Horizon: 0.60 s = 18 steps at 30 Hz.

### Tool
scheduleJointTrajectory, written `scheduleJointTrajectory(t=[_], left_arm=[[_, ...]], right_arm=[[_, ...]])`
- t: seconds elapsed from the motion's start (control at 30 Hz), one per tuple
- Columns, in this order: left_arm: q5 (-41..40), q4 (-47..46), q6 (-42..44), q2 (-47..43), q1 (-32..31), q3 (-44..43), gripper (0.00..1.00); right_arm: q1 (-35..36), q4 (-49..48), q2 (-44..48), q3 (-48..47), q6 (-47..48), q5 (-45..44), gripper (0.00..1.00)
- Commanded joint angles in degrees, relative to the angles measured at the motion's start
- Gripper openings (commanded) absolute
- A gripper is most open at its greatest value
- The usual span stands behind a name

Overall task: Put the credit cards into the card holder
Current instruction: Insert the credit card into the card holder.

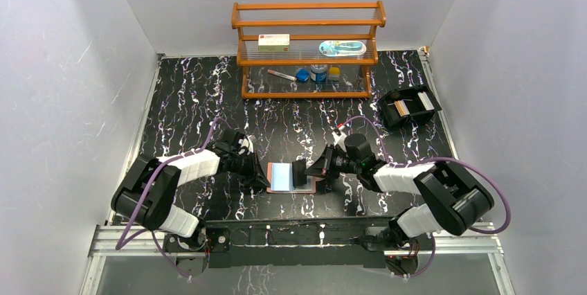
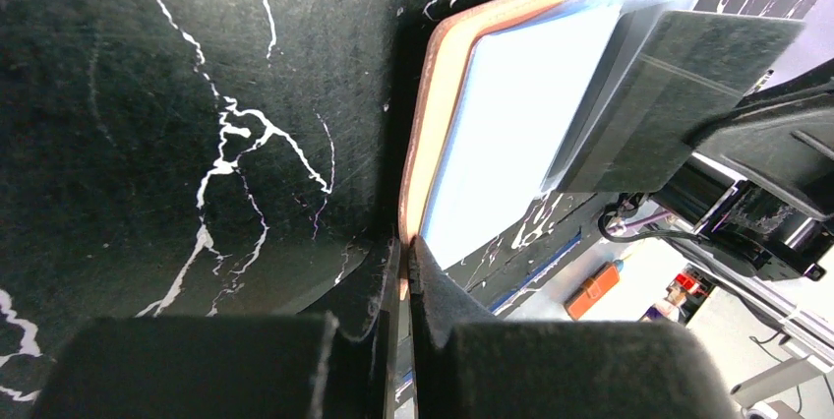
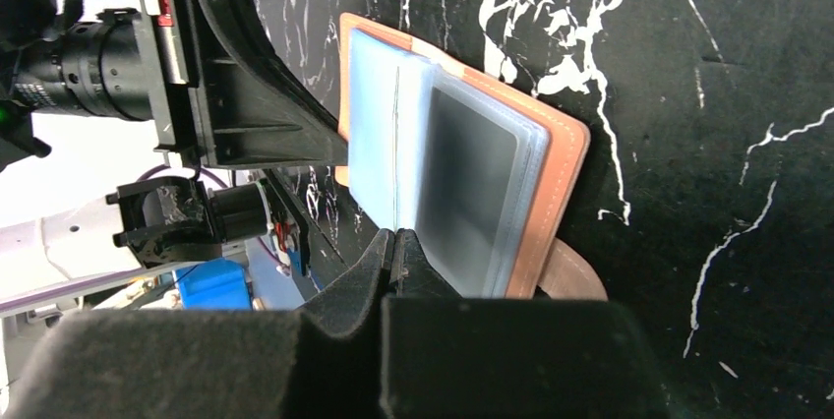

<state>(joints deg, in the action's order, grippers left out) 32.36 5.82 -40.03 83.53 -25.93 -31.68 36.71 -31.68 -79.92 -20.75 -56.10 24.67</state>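
top view: the card holder [image 1: 287, 176] lies open on the table, with the left gripper [image 1: 262, 172] at its left edge and the right gripper [image 1: 304, 172] at its right. well behind and right of the card holder, a black tray [image 1: 401, 93] holds the credit cards [image 1: 425, 101]. they look light, stiff and slick, best pinched by an edge.
left wrist: jaws together, clamped on the card holder's tan cover rim.
right wrist: jaws clamped on a limp clear sleeve [image 3: 374, 144]. whether any sleeve holds a card i cannot tell.

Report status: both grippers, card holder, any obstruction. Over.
Left gripper shut on edge of open tan leather card holder. Right gripper shut on its clear plastic sleeve. Whitish flat credit cards lie in black compartment tray. Nothing in the way.
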Motion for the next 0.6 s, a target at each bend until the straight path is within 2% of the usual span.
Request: scheduleJointTrajectory(t=[0.0,0.3,0.43,0.57], left_arm=[[-1.52,3.29,1.14,0.40,0.34,-1.04,0.00],[-1.32,3.15,1.38,1.15,0.34,-1.09,0.00],[-1.16,3.05,1.36,1.35,0.28,-0.93,0.00],[-1.16,3.05,1.26,0.99,0.27,-0.71,0.00]], right_arm=[[-0.30,-5.49,-2.46,-0.82,0.18,2.19,0.00],[-0.26,-16.87,-10.10,0.32,-3.59,6.18,0.00],[-0.26,-20.23,-11.88,3.67,-5.42,5.90,0.00],[-0.26,-13.49,-8.27,3.95,-3.54,1.79,0.00]])
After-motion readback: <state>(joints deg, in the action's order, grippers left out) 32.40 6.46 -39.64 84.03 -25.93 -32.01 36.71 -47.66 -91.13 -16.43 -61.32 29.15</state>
